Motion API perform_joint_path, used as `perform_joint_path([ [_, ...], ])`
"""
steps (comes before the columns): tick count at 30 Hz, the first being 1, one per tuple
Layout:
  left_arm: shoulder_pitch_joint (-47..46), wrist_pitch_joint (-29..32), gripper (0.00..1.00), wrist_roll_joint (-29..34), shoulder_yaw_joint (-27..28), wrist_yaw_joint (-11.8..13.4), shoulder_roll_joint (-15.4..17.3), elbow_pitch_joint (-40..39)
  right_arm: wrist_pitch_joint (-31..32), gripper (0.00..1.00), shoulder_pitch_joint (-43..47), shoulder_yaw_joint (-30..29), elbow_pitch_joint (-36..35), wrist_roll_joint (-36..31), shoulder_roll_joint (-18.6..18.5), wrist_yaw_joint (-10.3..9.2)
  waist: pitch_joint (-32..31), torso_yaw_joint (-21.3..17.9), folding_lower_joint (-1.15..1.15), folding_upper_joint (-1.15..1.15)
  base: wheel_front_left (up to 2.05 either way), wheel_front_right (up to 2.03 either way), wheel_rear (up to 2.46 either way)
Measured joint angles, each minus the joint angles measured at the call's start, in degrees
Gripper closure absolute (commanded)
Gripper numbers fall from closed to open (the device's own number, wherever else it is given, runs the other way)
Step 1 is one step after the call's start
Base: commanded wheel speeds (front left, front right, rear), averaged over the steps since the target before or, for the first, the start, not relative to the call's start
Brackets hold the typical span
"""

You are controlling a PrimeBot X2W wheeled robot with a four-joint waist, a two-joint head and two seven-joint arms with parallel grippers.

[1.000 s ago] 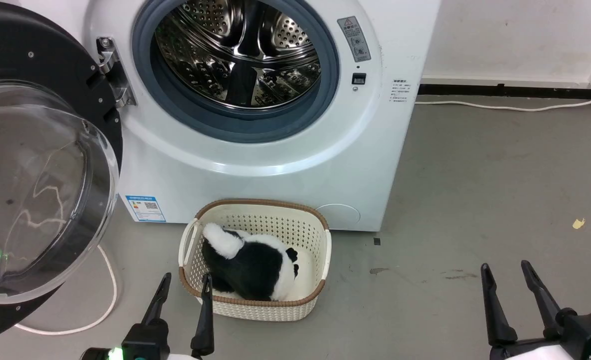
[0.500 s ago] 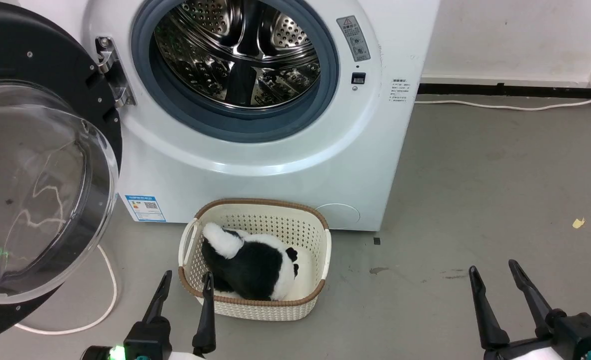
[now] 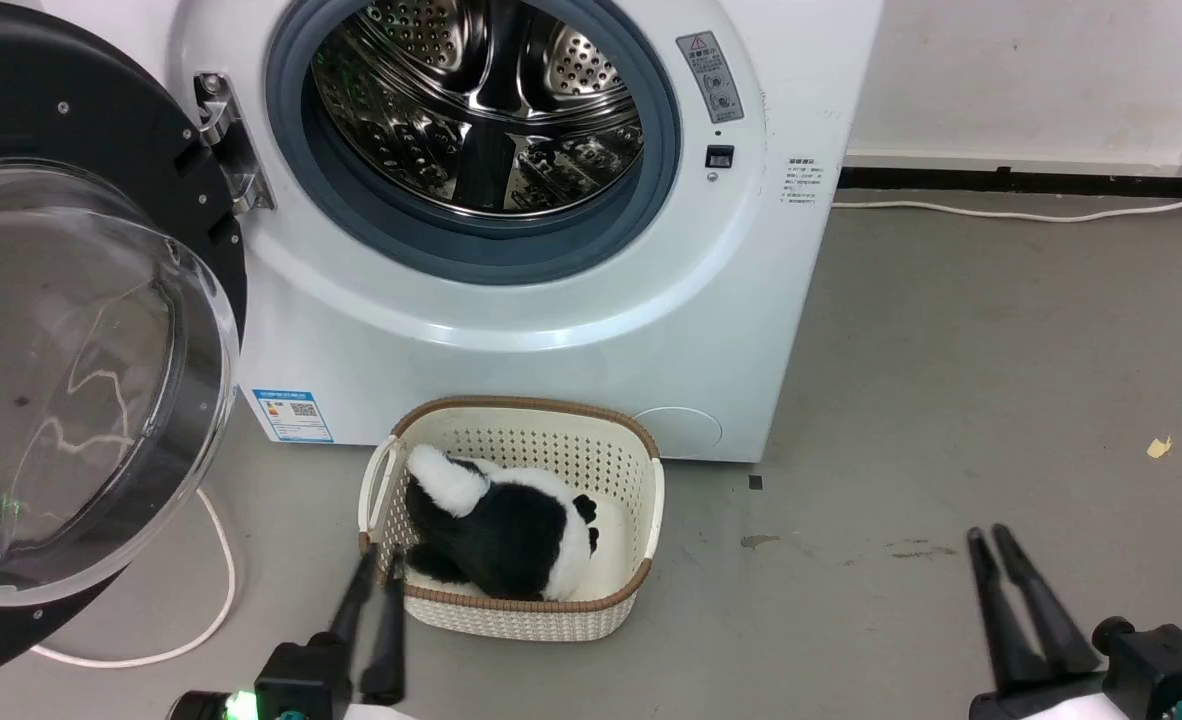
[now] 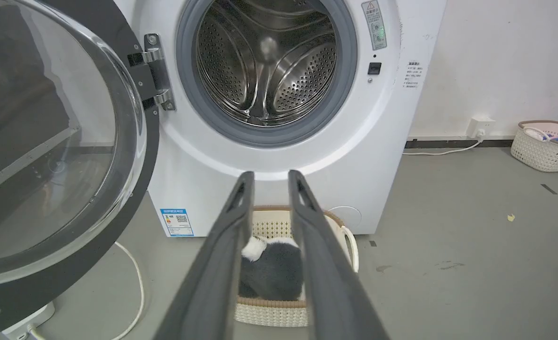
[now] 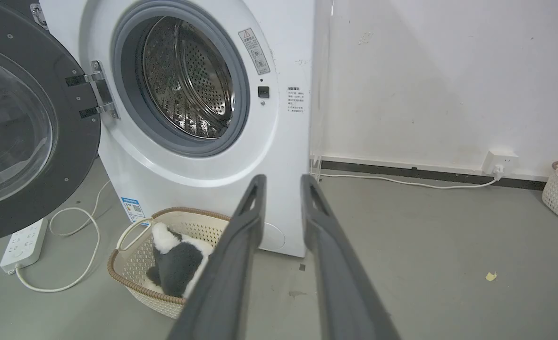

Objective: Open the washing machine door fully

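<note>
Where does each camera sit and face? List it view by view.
Head: high, looking down at washer, basket; left hand and right hand at bottom.
Left wrist: low, facing drum squarely; left hand's fingers.
Right wrist: low, rightward, facing washer obliquely; right hand's fingers.
Shared: all show open door, basket.

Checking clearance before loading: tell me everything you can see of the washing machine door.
The washing machine door is a large round glossy black disc, plastic by its look, studded with small screws, with a bulging clear glass bowl at its centre. It stands swung wide open left of the washing machine, inner side towards the head camera, clear of the floor. A metal hinge joins it to the machine's front; nothing else touches it. Its left edge is cut off.
</note>
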Motion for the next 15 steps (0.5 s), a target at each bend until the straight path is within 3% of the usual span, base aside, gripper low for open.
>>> perform_joint_path([
  [15,0.0,1.3,1.0,0.3,0.99,-0.59,-0.24,-0.13,1.09,1.0,-0.1,0.15,-0.01,-0.1,0.0,0.0,-0.07,-0.3,0.01,0.0,0.0,0.0,0.0],
])
